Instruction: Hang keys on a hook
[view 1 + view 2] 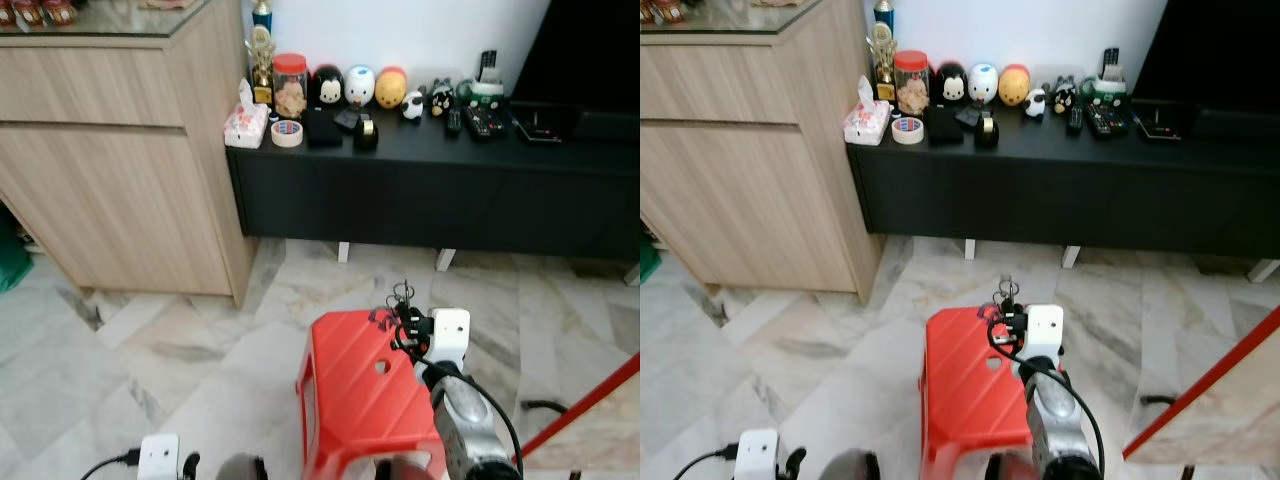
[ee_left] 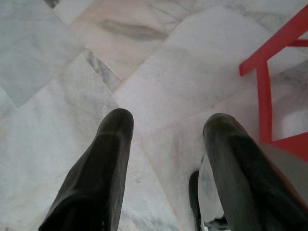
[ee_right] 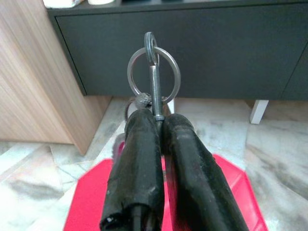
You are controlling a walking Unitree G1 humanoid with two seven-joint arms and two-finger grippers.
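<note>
Marble floor point(image 1: 150, 350) in pale grey-veined tiles, with red plastic stool point(image 1: 365, 400) near the middle. Long black low cabinet point(image 1: 430, 190) along white wall, bearing cartoon figurines point(image 1: 360, 87), tape roll point(image 1: 287, 133), remotes; light wooden cupboard point(image 1: 110, 160) beside. No legible writing. Right gripper point(image 3: 158, 120) pinched tight on metal key ring with keys point(image 3: 154, 72), raised over stool. Left gripper point(image 2: 166, 130) spread apart, empty, low above floor.

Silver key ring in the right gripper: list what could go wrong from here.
1. The right gripper pinches the silver key ring only by a thin stem at the tips of its fingers, so the ring could twist or slip out.
2. If dropped, it might land on the red plastic stool or the marble floor.
3. No hook is in view yet.
</note>
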